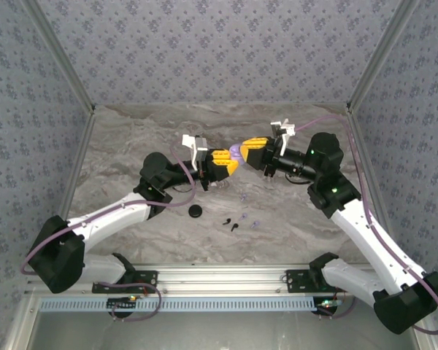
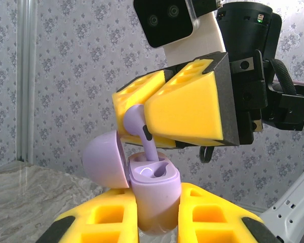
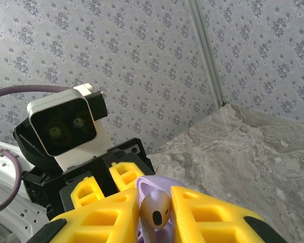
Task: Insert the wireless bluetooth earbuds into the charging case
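Lilac earbud (image 2: 135, 120) clamped in my right fingers (image 2: 192, 111), stem pointing down into the socket mouth of the open case (image 2: 154, 200) gripped upright in my left fingers (image 2: 213, 217) just below, mid-air over the desk (image 1: 131, 146); seating push likely runs along the stem.

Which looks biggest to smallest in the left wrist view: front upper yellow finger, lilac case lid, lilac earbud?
1. front upper yellow finger
2. lilac case lid
3. lilac earbud
Distances differ; true sizes unsure.

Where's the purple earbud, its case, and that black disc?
earbud (image 2: 134, 119): left wrist view, rounded head.
case (image 2: 154, 198): left wrist view, front wall.
black disc (image 1: 196, 211): top view, its centre.
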`<state>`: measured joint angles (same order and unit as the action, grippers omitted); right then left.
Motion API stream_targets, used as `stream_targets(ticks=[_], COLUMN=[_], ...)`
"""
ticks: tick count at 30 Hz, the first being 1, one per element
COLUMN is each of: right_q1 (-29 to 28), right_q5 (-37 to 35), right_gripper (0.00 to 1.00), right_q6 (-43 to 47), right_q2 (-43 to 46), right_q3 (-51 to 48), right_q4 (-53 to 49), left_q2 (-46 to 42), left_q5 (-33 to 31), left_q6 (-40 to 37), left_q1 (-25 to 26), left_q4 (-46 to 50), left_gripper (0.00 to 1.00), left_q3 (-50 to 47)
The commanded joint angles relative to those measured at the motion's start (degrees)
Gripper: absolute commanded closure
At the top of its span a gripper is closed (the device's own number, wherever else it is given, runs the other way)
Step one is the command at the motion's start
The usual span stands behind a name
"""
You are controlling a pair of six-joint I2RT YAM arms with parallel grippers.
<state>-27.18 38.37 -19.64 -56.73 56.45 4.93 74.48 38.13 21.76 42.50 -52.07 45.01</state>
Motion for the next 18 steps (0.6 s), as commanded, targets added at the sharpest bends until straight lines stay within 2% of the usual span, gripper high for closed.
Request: stream_targets(ticks=[1, 18], right_q1=[-0.47, 1.28], right_q5=[0.23, -1.55], right_gripper=[0.75, 0.75], right_q6=[1.49, 0.78], right_q2=[-0.27, 2.23], right_q3=[0.86, -0.54], right_q4=[-1.83, -4.59], left_q2=[-0.03, -1.0], left_q5=[0.38, -0.92], left_q6=[0.23, -0.65], left_q1=[0.38, 0.38], left_q4=[-2.77, -2.07], left_gripper=[1.0, 1.0], left_q3=[1.84, 0.64])
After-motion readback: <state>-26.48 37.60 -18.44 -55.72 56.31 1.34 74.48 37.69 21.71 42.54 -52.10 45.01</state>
